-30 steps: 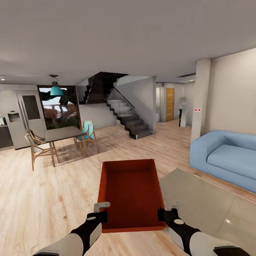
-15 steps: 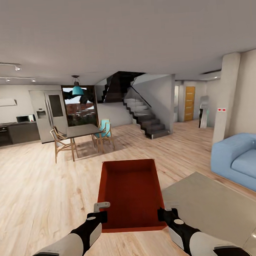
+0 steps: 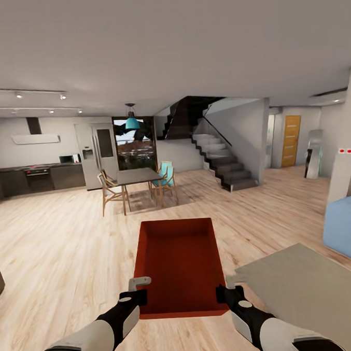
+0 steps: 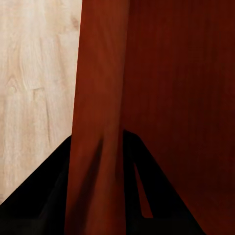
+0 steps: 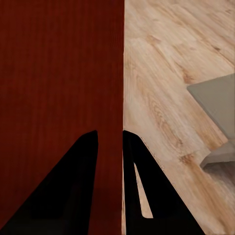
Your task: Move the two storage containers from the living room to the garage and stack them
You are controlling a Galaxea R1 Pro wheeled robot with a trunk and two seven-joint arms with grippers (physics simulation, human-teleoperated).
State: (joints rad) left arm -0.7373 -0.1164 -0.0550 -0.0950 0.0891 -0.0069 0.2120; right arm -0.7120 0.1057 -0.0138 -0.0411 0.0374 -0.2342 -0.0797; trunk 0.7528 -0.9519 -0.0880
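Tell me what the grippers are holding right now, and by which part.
Both hold one storage container: the left gripper is clamped on its left side wall near the corner nearest the robot, and the right gripper on its right side wall.

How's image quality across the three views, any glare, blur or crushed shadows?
Head view: evenly lit and sharp, ceiling spots bright but no glare, wide-angle stretch at the edges. Left wrist view: fingers are featureless black, the storage container wall dark red with faint grain. Right wrist view: same black fingers; the wood floor is bright, its grain soft.
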